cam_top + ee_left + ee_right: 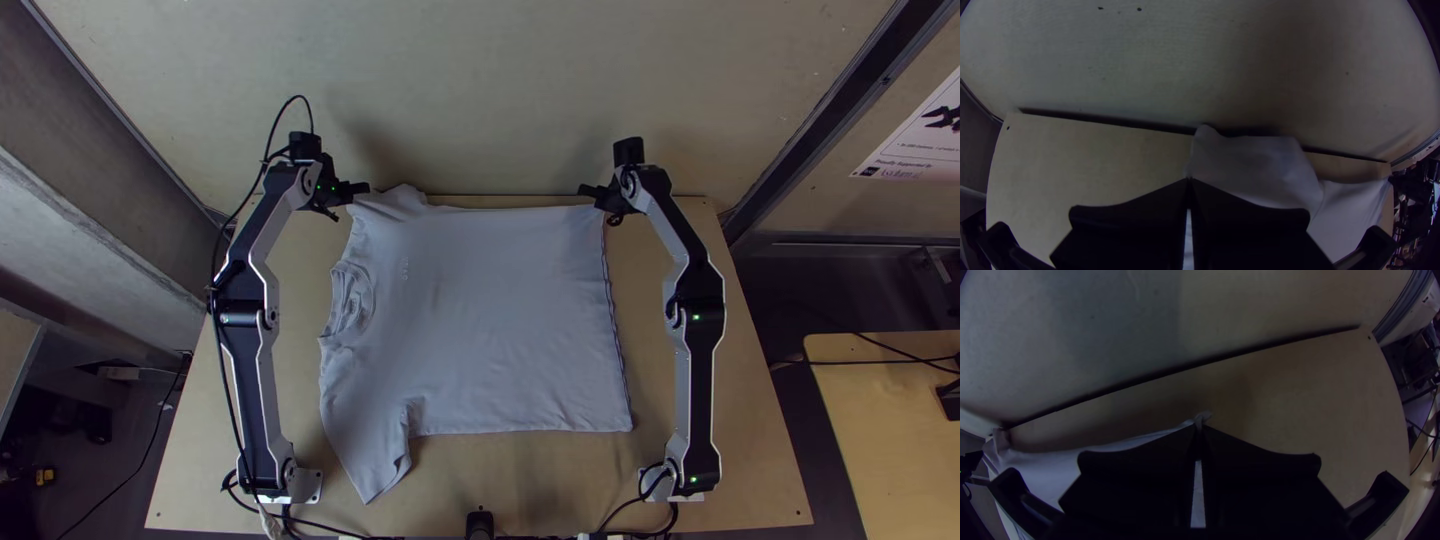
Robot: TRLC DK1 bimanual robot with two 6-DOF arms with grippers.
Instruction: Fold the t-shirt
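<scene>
The pale grey t-shirt (500, 320) lies spread on the table, its collar (350, 300) toward the left and its hem along the right. One sleeve points to the near edge; the far sleeve is rumpled. At the far left corner is my left gripper (362, 188), and at the far right corner my right gripper (588, 192). In the left wrist view, my left gripper (1188, 182) is shut on the rumpled fabric (1255, 167). In the right wrist view, my right gripper (1199, 427) is shut with a small tuft of cloth (1203, 416) at its fingertips.
Behind the wooden table (740, 480) rises a pale wall (480, 90) close to its far edge. Bare wood lies along the near side and both sides of the shirt. Black cables (330, 526) run along the near edge.
</scene>
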